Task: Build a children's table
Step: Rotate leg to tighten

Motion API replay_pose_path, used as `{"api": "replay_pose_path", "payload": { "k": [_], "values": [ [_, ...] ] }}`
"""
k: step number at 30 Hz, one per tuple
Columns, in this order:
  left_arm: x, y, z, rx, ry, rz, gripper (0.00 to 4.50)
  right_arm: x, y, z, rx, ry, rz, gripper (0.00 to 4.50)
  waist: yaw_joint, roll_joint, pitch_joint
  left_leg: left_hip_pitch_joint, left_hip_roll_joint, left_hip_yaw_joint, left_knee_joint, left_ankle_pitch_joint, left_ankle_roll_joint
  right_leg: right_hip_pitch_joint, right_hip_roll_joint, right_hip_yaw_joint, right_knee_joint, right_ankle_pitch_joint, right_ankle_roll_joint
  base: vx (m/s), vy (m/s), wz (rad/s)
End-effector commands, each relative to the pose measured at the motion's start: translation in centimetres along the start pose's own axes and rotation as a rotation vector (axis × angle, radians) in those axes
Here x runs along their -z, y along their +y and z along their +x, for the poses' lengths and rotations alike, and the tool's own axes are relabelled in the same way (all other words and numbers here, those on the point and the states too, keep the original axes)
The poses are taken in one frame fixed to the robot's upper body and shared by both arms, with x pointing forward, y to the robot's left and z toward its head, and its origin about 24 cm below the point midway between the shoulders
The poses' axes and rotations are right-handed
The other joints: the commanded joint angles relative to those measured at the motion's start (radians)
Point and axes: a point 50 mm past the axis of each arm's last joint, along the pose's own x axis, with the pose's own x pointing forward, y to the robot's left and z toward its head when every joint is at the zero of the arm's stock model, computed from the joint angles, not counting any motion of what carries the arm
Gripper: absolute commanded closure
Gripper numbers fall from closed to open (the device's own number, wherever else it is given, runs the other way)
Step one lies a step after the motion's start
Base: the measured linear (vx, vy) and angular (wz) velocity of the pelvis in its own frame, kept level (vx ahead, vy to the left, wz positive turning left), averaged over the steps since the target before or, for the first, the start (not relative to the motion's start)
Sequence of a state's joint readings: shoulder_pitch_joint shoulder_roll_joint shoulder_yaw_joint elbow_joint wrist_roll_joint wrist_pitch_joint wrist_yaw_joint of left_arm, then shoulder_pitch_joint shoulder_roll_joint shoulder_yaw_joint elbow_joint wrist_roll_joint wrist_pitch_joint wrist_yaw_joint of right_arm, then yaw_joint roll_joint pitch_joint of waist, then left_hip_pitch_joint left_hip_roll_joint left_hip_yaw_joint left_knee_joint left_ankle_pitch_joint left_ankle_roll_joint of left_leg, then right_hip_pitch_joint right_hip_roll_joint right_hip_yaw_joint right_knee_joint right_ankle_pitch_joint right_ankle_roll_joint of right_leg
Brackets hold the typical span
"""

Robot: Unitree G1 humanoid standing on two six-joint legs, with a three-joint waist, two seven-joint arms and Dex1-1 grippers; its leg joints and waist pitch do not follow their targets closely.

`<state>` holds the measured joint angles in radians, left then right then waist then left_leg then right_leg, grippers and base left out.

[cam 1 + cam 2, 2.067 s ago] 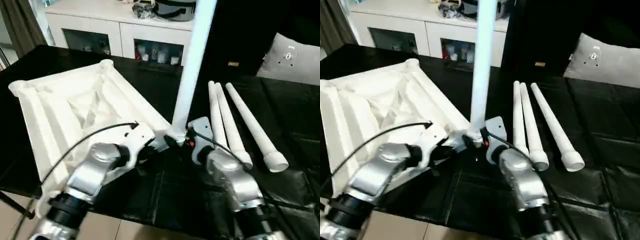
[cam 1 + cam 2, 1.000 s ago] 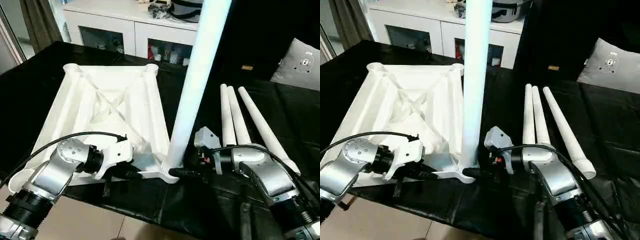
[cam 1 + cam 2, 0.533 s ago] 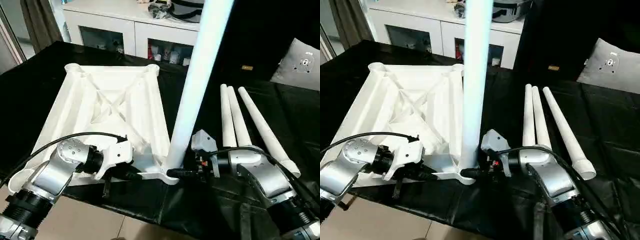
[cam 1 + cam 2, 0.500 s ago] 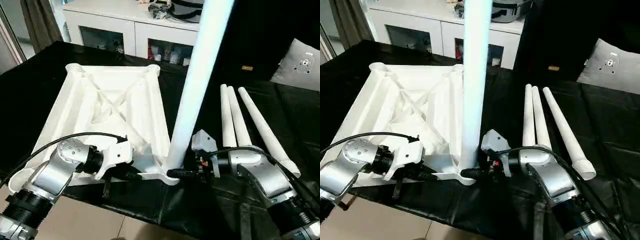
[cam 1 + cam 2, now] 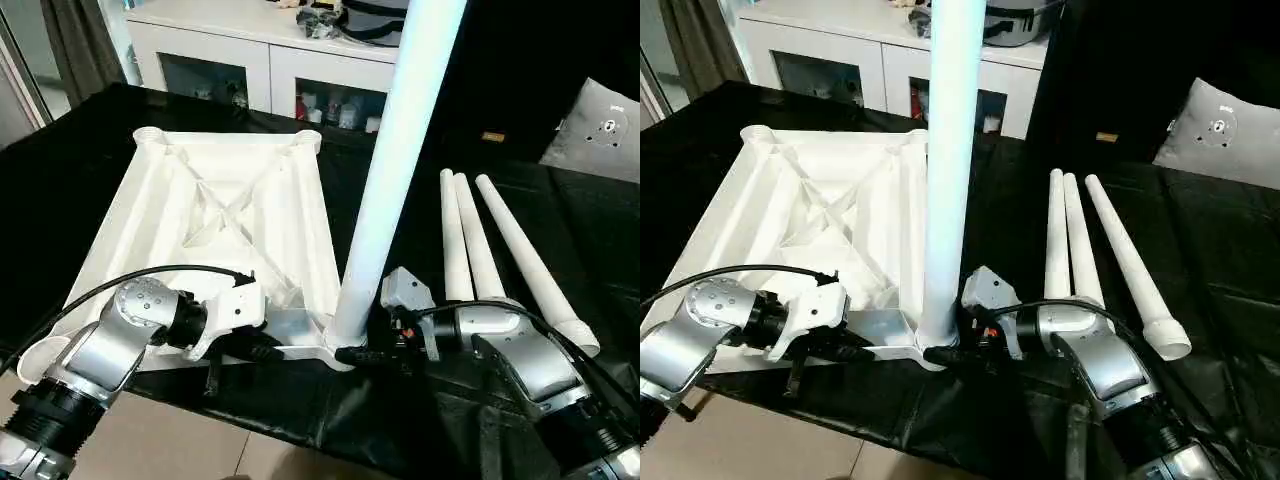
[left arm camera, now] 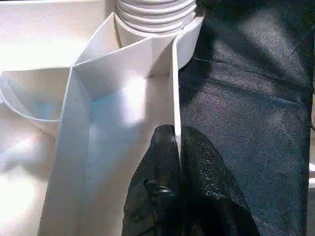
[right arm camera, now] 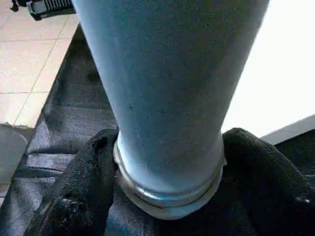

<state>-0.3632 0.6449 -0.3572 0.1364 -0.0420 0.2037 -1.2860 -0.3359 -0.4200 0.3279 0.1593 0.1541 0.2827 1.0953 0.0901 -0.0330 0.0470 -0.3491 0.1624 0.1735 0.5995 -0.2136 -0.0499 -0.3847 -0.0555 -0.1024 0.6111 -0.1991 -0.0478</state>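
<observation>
Since a second ago the right gripper (image 7: 167, 196) has slid slightly closer along the upright leg (image 5: 385, 190); its fingers (image 7: 74, 196) clasp the leg's base. Left gripper (image 6: 178, 147) stays pinched on the tabletop (image 5: 220, 215) rim. Leg stands in the near-right corner socket. Three spare legs (image 5: 480, 250) lie on the black cloth (image 5: 600, 240), right of the tabletop.

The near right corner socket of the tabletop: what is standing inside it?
One white leg stands upright in that socket of the tabletop. Its threaded base shows at the socket; how deep it sits is hidden.
</observation>
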Motion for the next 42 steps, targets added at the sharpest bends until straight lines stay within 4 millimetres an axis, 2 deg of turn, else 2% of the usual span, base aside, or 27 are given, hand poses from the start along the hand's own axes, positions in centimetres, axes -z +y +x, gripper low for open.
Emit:
{"api": "replay_pose_path", "payload": {
  "k": [1, 5, 7, 10, 11, 12, 22, 24, 26, 28, 30, 31, 32, 35, 36, 38, 39, 40, 42],
  "values": [
    [-0.7, 0.0, 0.2, 0.042, 0.005, 0.049, 4.5, -0.1, 0.0, 0.0, 0.005, -0.007, 0.003, 1.01, -0.004, 0.007, -0.052, 0.005, 0.081, -0.029, -0.072, -0.12, 0.036, 0.049, -0.112, 0.078, -0.08, -0.253, -0.142, 0.0, 0.0, 0.0],
    [-0.7, 0.1, 0.2, 0.041, 0.006, 0.052, 4.5, -0.3, 0.0, 0.0, 0.005, -0.022, 0.008, 1.15, -0.005, 0.008, -0.053, 0.006, 0.082, -0.029, -0.073, -0.12, 0.035, 0.049, -0.112, 0.079, -0.078, -0.234, -0.15, 0.0, 0.0, 0.0],
    [-0.7, 0.1, 0.2, 0.041, 0.007, 0.052, 4.5, -0.3, 0.0, 0.0, 0.005, -0.022, 0.006, 1.43, -0.005, 0.008, -0.053, 0.006, 0.082, -0.029, -0.073, -0.117, 0.036, 0.049, -0.111, 0.078, -0.076, -0.226, -0.152, 0.0, 0.0, 0.0],
    [-0.7, 0.1, 0.2, 0.041, 0.007, 0.052, 4.5, -0.4, 0.0, 0.0, 0.006, -0.028, -0.004, 1.43, -0.004, 0.007, -0.052, 0.005, 0.08, -0.028, -0.072, -0.119, 0.036, 0.05, -0.112, 0.078, -0.079, -0.24, -0.148, 0.0, 0.0, 0.0],
    [-0.7, 0.1, 0.2, 0.041, 0.007, 0.053, 4.5, -0.4, 0.0, -0.1, 0.003, -0.033, -0.005, 1.66, -0.004, 0.008, -0.053, 0.005, 0.081, -0.029, -0.072, -0.119, 0.035, 0.049, -0.112, 0.079, -0.079, -0.242, -0.148, 0.0, 0.0, 0.0],
    [-0.7, 0.1, 0.2, 0.041, 0.006, 0.052, 4.5, -0.4, 0.1, -0.1, -0.001, -0.035, -0.004, 1.7, -0.004, 0.007, -0.053, 0.005, 0.081, -0.029, -0.072, -0.118, 0.036, 0.049, -0.111, 0.078, -0.078, -0.24, -0.147, 0.0, 0.0, 0.0],
    [-0.8, 0.1, 0.3, 0.026, -0.006, 0.04, 4.5, -0.2, 0.4, 0.3, -0.001, -0.045, 0.014, 1.76, -0.004, 0.006, -0.052, 0.005, 0.081, -0.028, -0.072, -0.117, 0.035, 0.049, -0.112, 0.079, -0.077, -0.23, -0.151, 0.0, 0.0, 0.0],
    [-0.8, 0.1, 0.5, -0.013, -0.01, 0.001, 4.5, 0.0, 0.5, 0.8, 0.046, -0.047, 0.041, 1.76, -0.004, 0.009, -0.053, 0.006, 0.083, -0.028, -0.073, -0.115, 0.029, 0.048, -0.112, 0.08, -0.076, -0.231, -0.152, 0.0, 0.0, 0.0],
    [-1.1, 0.4, 1.1, -0.09, -0.036, -0.066, 4.5, 0.3, 0.3, 1.8, 0.15, -0.056, 0.07, 1.76, -0.009, 0.007, -0.048, 0.006, 0.083, -0.029, -0.076, -0.143, 0.013, 0.048, -0.114, 0.078, -0.082, -0.288, -0.147, 0.0, 0.0, 0.0],
    [-1.5, 0.7, 1.8, -0.169, -0.064, -0.122, 4.5, 0.4, 0.2, 2.9, 0.243, -0.073, 0.114, 1.76, -0.011, 0.008, -0.046, 0.009, 0.079, -0.031, -0.076, -0.172, 0.003, 0.045, -0.115, 0.077, -0.091, -0.363, -0.126, 0.0, 0.0, 0.0],
    [-2.4, 1.2, 3.0, -0.277, -0.104, -0.2, 4.5, 0.2, 0.3, 4.7, 0.346, -0.124, 0.207, 1.76, -0.022, 0.007, -0.041, 0.011, 0.077, -0.036, -0.078, -0.216, -0.016, 0.043, -0.117, 0.073, -0.104, -0.455, -0.102, 0.0, 0.0, 0.0],
    [-2.4, 1.2, 3.0, -0.277, -0.104, -0.2, 4.5, 0.2, 0.3, 4.7, 0.346, -0.124, 0.207, 1.76, -0.022, 0.007, -0.041, 0.011, 0.077, -0.036, -0.078, -0.216, -0.016, 0.043, -0.117, 0.073, -0.104, -0.455, -0.102, 0.0, 0.0, 0.0],
    [-3.1, 1.8, 4.0, -0.376, -0.124, -0.255, 4.5, -0.3, 0.5, 6.1, 0.415, -0.16, 0.274, 1.77, -0.034, 0.005, -0.042, 0.014, 0.074, -0.037, -0.076, -0.233, -0.016, 0.042, -0.117, 0.074, -0.112, -0.488, -0.084, 0.0, 0.0, 0.0],
    [-4.2, 2.3, 5.0, -0.475, -0.149, -0.32, 4.5, -0.9, 0.7, 7.9, 0.502, -0.177, 0.339, 1.78, -0.042, 0.01, -0.043, 0.015, 0.076, -0.039, -0.079, -0.231, -0.016, 0.038, -0.113, 0.075, -0.108, -0.449, -0.094, 0.0, 0.0, 0.0],
    [-4.6, 2.4, 5.2, -0.496, -0.158, -0.337, 4.5, -1.1, 0.8, 8.2, 0.521, -0.179, 0.351, 1.78, -0.044, 0.009, -0.043, 0.015, 0.075, -0.038, -0.078, -0.231, -0.012, 0.037, -0.112, 0.075, -0.109, -0.443, -0.095, 0.0, 0.0, 0.0],
    [-5.0, 2.7, 5.4, -0.532, -0.168, -0.349, 4.5, -1.3, 0.9, 8.8, 0.53, -0.175, 0.347, 1.78, -0.044, 0.005, -0.047, 0.01, 0.072, -0.036, -0.077, -0.198, 0.003, 0.043, -0.112, 0.077, -0.104, -0.396, -0.096, 0.0, 0.0, 0.0],
    [-5.4, 2.9, 5.6, -0.56, -0.176, -0.356, 4.5, -1.8, 1.1, 9.3, 0.536, -0.18, 0.314, 1.78, -0.043, 0.007, -0.047, 0.009, 0.071, -0.035, -0.077, -0.189, 0.006, 0.043, -0.11, 0.078, -0.102, -0.379, -0.097, 0.0, 0.0, 0.0],
    [-5.5, 2.9, 5.6, -0.563, -0.177, -0.353, 4.5, -1.9, 1.1, 9.3, 0.535, -0.195, 0.309, 1.22, -0.044, 0.006, -0.048, 0.007, 0.071, -0.034, -0.076, -0.169, 0.013, 0.046, -0.11, 0.078, -0.1, -0.345, -0.1, 0.0, 0.0, 0.0],
    [-5.6, 3.0, 5.6, -0.561, -0.178, -0.336, 4.5, -2.1, 1.0, 9.2, 0.54, -0.216, 0.314, 1.08, -0.042, 0.005, -0.05, 0.004, 0.07, -0.032, -0.075, -0.143, 0.027, 0.048, -0.109, 0.079, -0.095, -0.307, -0.105, 0.0, 0.0, 0.0]
  ]
}}
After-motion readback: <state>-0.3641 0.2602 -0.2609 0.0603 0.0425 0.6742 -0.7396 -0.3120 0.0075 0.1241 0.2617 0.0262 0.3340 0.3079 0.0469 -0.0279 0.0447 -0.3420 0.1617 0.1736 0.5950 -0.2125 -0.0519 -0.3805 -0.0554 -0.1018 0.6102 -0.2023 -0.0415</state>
